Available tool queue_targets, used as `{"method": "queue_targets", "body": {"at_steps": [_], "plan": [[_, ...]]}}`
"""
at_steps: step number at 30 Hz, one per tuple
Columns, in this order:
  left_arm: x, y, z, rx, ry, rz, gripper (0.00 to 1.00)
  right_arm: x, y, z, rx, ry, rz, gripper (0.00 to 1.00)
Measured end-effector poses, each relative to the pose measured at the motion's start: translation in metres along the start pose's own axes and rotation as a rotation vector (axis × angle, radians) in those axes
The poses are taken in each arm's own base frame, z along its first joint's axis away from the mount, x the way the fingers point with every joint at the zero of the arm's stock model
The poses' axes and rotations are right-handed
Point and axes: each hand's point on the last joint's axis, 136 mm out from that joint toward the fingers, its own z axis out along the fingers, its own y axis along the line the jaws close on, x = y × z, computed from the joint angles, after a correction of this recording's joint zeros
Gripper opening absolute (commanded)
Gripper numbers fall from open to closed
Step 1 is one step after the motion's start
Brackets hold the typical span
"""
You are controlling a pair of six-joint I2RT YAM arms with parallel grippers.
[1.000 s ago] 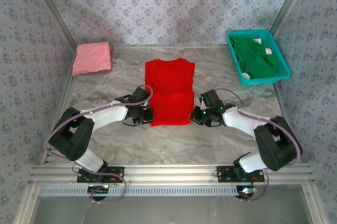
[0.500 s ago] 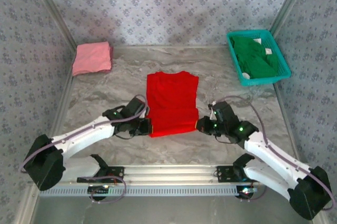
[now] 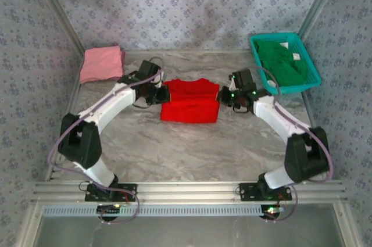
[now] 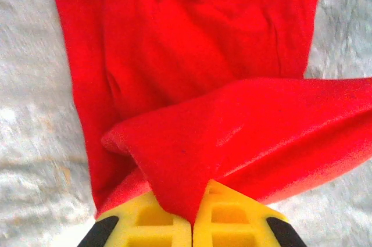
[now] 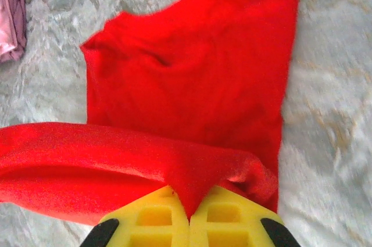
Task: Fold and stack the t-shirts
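Observation:
The red t-shirt (image 3: 189, 100) lies folded over on itself in the middle of the table. My left gripper (image 3: 160, 90) is shut on its left edge, and my right gripper (image 3: 222, 95) is shut on its right edge. In the left wrist view the yellow jaws of the left gripper (image 4: 192, 215) pinch a peak of the red t-shirt (image 4: 192, 84). The right wrist view shows the right gripper (image 5: 189, 212) clamping a raised fold over the red t-shirt (image 5: 197, 78) flat beneath. A folded pink t-shirt (image 3: 102, 63) rests back left. A green t-shirt (image 3: 281, 62) fills the basket.
The teal mesh basket (image 3: 314, 75) stands at the back right against the patterned wall. Patterned walls close in the left, back and right sides. Marble tabletop (image 3: 186, 148) stretches between the red shirt and the arm bases. The pink shirt's edge (image 5: 10, 14) shows at the right wrist view's left.
Both grippers carried the red shirt's near hem away from the bases toward the back, folding it over the upper half; the shirt now looks about half as long.

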Motion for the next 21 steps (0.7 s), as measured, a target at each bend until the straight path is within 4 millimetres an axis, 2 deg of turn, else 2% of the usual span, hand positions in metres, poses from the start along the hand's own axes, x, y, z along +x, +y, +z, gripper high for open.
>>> {"method": "queue_targets", "body": {"at_steps": [1,3,4,5,7,8,10,13,15,16,17,19,21], "plan": [[-0.011,0.005,0.003,-0.006,-0.006,-0.001,0.06,-0.011,0.004,0.007,-0.006,-0.005,-0.008,0.02],[-0.032,0.013,0.011,-0.021,-0.019,0.002,0.46,-0.034,0.011,0.023,-0.016,-0.015,-0.017,0.25],[-0.045,0.018,0.015,-0.034,-0.029,0.001,0.58,-0.046,0.012,0.031,-0.017,-0.017,-0.016,0.39],[-0.058,0.024,0.020,-0.054,-0.035,0.000,0.65,-0.058,0.012,0.039,-0.015,-0.022,-0.011,0.49],[-0.088,0.033,0.026,-0.088,-0.062,0.002,0.66,-0.078,0.005,0.053,-0.006,-0.035,0.003,0.60],[-0.102,0.038,0.029,-0.107,-0.084,0.006,0.66,-0.085,0.000,0.057,0.003,-0.039,0.014,0.61],[-0.119,0.047,0.026,-0.138,-0.121,0.007,0.63,-0.092,-0.009,0.061,0.019,-0.038,0.035,0.60],[-0.122,0.053,0.012,-0.174,-0.155,0.012,0.56,-0.095,-0.011,0.054,0.027,-0.043,0.040,0.56],[-0.108,0.048,0.003,-0.171,-0.180,0.031,0.47,-0.085,-0.001,0.043,0.012,-0.062,0.007,0.42],[-0.094,0.043,-0.003,-0.162,-0.188,0.049,0.45,-0.073,0.006,0.035,0.003,-0.064,-0.015,0.27],[-0.076,0.034,-0.008,-0.141,-0.193,0.071,0.43,-0.059,0.014,0.028,-0.009,-0.057,-0.039,0.16],[-0.049,0.016,-0.011,-0.076,-0.207,0.106,0.43,-0.037,0.034,0.017,-0.055,-0.051,-0.079,0.08],[-0.031,0.002,-0.001,-0.011,-0.197,0.129,0.43,-0.024,0.052,0.018,-0.118,-0.044,-0.104,0.05]]}}
